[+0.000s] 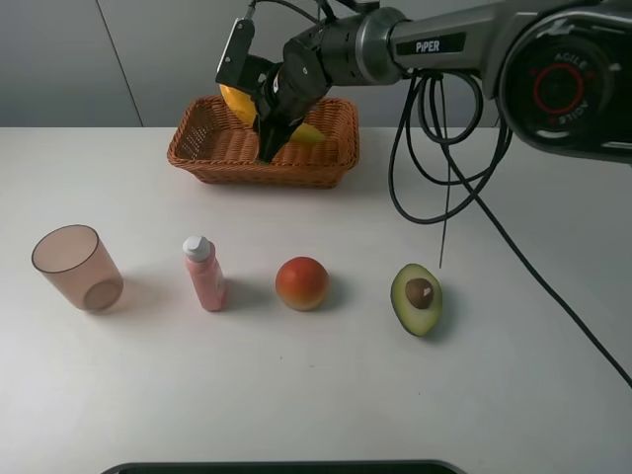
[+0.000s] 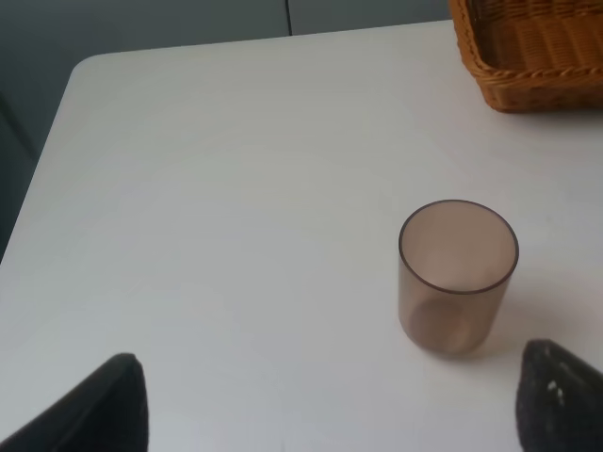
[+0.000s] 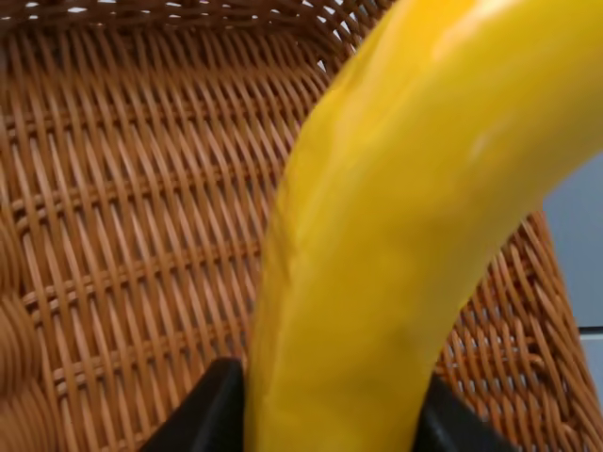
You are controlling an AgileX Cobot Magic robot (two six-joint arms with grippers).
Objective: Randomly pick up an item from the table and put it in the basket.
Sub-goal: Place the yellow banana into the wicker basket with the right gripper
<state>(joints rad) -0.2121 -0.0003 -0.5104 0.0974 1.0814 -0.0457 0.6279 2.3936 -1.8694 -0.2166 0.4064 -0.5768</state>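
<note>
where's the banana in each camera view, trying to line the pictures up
Exterior high: the banana is in the upper middle of the picture, held by the right gripper over the wicker basket, which the arm partly hides.
Left wrist: not in it.
Right wrist: the banana is close up, filling much of the picture, with basket weave behind it.
Shared landmark: the wicker basket, in all three views; the left wrist view shows only a corner.

basket (image 1: 247,170) floor bare under the banana (image 3: 396,235), row of cup (image 1: 77,269), bottle (image 1: 205,276), fruit (image 1: 302,283), avocado (image 1: 417,299) well clear
</note>
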